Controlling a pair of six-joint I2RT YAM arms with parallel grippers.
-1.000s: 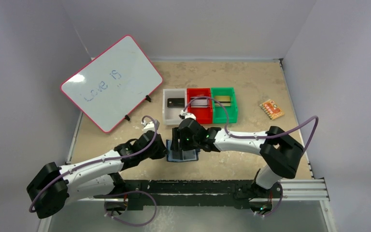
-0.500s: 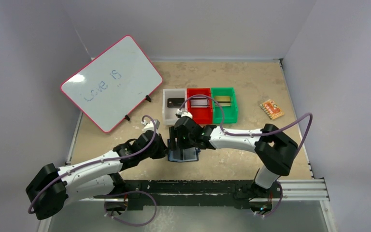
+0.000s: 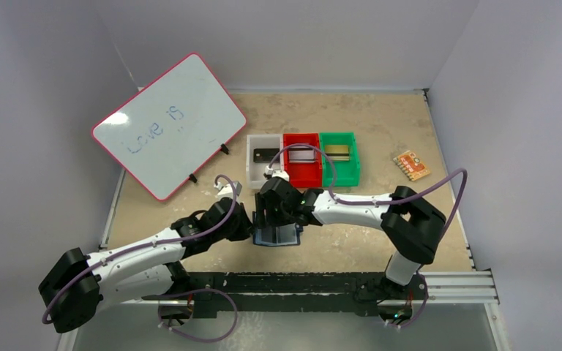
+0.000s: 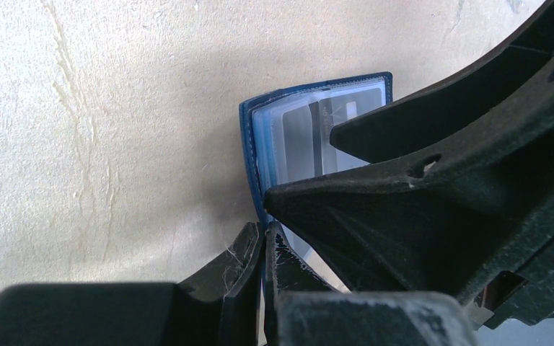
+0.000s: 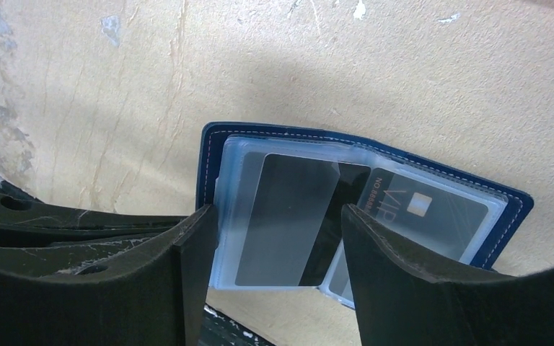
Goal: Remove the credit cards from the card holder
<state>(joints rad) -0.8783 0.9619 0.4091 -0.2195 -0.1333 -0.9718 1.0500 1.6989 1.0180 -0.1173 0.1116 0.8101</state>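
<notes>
- One card holder (image 3: 276, 235) lies open near the middle of the table's (image 3: 380, 124) near edge.
- My left claw (image 4: 263, 241) is clamped on its blue edge.
- My right claw (image 5: 275, 216) stands open astride one dark card (image 5: 281, 194); a second card (image 5: 433, 209) shows beside it.

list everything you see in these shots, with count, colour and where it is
whiteboard: 1, white with pink frame, back left, propped up
white bin, red bin, green bin: 3, in a row, mid table
cards in bins: 3, one per bin, black in the white one
patterned piece: 1, orange, far right
card holder: 1, navy, open, near centre
cards in holder: at least 2, dark, in clear sleeves
table: 1, beige
left hand: 1, black, shut on card holder's edge
right hand: 1, black, open astride the front sleeve
</notes>
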